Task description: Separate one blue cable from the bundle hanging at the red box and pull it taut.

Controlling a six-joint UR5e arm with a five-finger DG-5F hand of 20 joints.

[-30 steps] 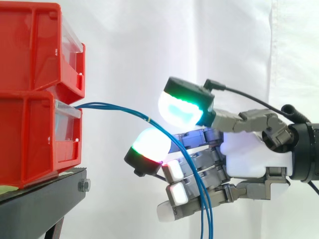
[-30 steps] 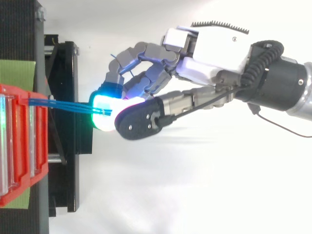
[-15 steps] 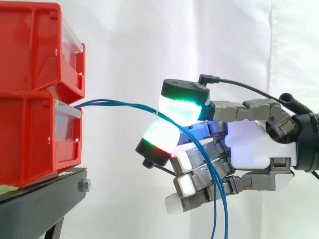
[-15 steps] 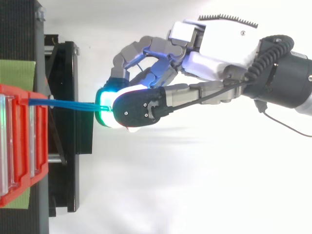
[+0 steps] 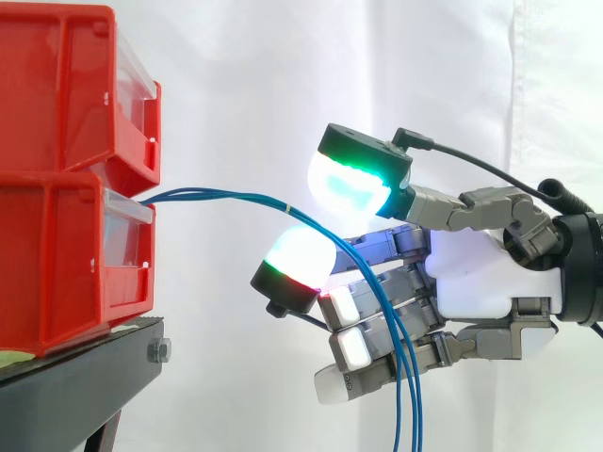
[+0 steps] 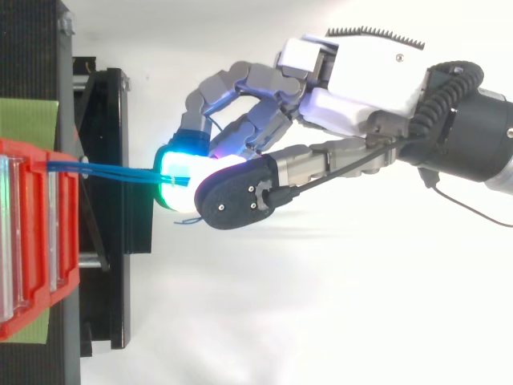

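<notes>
Several thin blue cables (image 5: 236,198) leave the front of the lower red box (image 5: 57,254) and arc right, then drop across the hand (image 5: 480,282). They pass through the gap between the green-glowing thumb pad (image 5: 350,184) above and a white-and-red glowing finger pad (image 5: 300,259) below, lying close over the lower pad. The thumb stands clear above them, and the other fingers are loosely bent behind the hanging strands. From above, the cables (image 6: 112,170) run from the red box (image 6: 32,241) straight to the hand (image 6: 345,104). The strands lie together as a bundle.
A second red bin (image 5: 66,85) is stacked on the lower box. Both rest on a black stand (image 5: 75,386) at the left, whose frame (image 6: 112,120) reaches toward the hand. A white curtain hangs behind, and the arm enters from the right.
Half a second ago the thumb pad was pressed down near the cables; it has since lifted up and away. The hand has shifted slightly, and the cables hang a little further left.
</notes>
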